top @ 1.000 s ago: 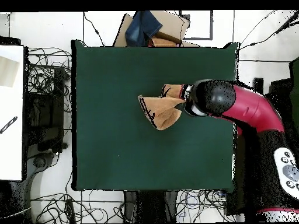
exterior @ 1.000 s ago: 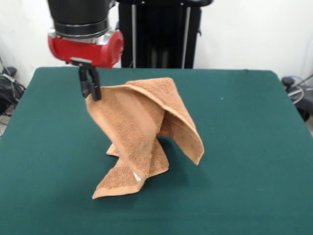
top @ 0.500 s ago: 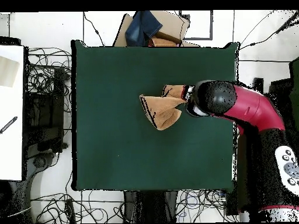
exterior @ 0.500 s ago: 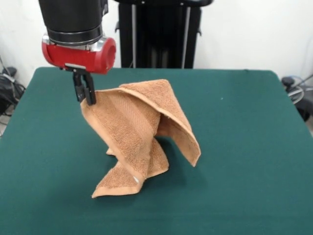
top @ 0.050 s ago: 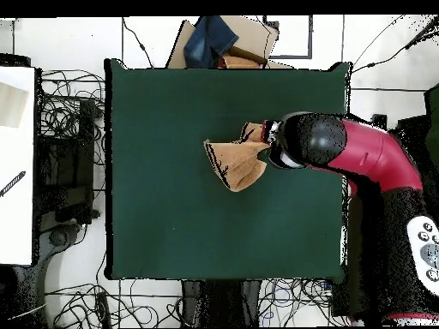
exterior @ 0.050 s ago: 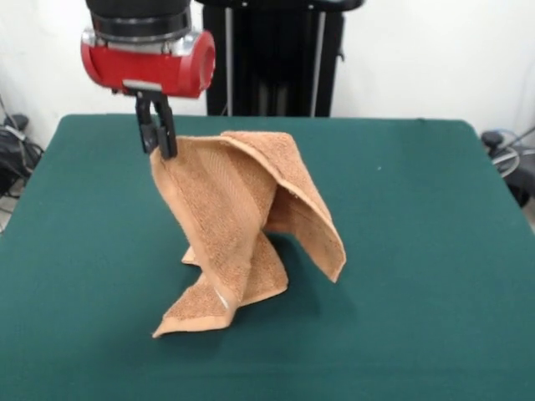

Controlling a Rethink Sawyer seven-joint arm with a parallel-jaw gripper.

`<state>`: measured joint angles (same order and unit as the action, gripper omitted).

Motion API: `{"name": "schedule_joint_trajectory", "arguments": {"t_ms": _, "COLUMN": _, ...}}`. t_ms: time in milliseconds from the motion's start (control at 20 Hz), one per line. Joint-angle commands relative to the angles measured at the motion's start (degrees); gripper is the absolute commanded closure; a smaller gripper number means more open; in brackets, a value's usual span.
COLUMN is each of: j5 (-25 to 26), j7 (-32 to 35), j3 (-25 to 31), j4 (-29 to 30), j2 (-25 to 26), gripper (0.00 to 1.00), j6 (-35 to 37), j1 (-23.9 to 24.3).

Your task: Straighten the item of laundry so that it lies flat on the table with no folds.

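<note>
The orange-tan towel [exterior @ 0.050 s ago: 238, 213] hangs lifted by one corner, draped in folds, with its lower end resting on the green table [exterior @ 0.050 s ago: 418, 251]. A white label shows near its bottom edge. My gripper [exterior @ 0.050 s ago: 159, 144] is shut on the towel's upper left corner, under the red wrist. From overhead the towel [top @ 0.050 s ago: 233, 161] appears as a bunched tan shape near the table's [top @ 0.050 s ago: 171, 223] middle, and the arm's head covers the gripper.
A box with blue cloth [top @ 0.050 s ago: 219, 41] sits past the table's far edge in the overhead view. Cables lie on the floor around the table. A white desk [top @ 0.050 s ago: 15, 163] stands at the left.
The gripper has risen and shifted slightly right in the front view, carrying the towel corner higher. The towel hangs a bit more stretched.
</note>
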<state>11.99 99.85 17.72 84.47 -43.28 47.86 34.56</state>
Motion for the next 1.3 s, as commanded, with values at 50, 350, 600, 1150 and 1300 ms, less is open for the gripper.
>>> {"name": "schedule_joint_trajectory", "arguments": {"t_ms": 50, "j5": 0.61, "j7": -7.36, "j3": 3.7, "j4": 6.28, "j2": -4.54, "gripper": 1.0, "j6": 7.41, "j1": -0.98}}
{"name": "schedule_joint_trajectory", "arguments": {"t_ms": 350, "j5": -0.61, "j7": -9.08, "j3": 4.3, "j4": 4.58, "j2": -7.54, "gripper": 1.0, "j6": 15.64, "j1": -0.63}}
{"name": "schedule_joint_trajectory", "arguments": {"t_ms": 600, "j5": -1.3, "j7": -9.83, "j3": 4.94, "j4": 4.6, "j2": -9.23, "gripper": 1.0, "j6": 18.86, "j1": 0.29}}
{"name": "schedule_joint_trajectory", "arguments": {"t_ms": 1150, "j5": -2.11, "j7": -11.12, "j3": 5.96, "j4": 6.78, "j2": -14.36, "gripper": 1.0, "j6": 23.28, "j1": 1.75}}
{"name": "schedule_joint_trajectory", "arguments": {"t_ms": 1300, "j5": -2.13, "j7": -11.6, "j3": 5.96, "j4": 6.52, "j2": -15.02, "gripper": 1.0, "j6": 24.32, "j1": 1.9}}
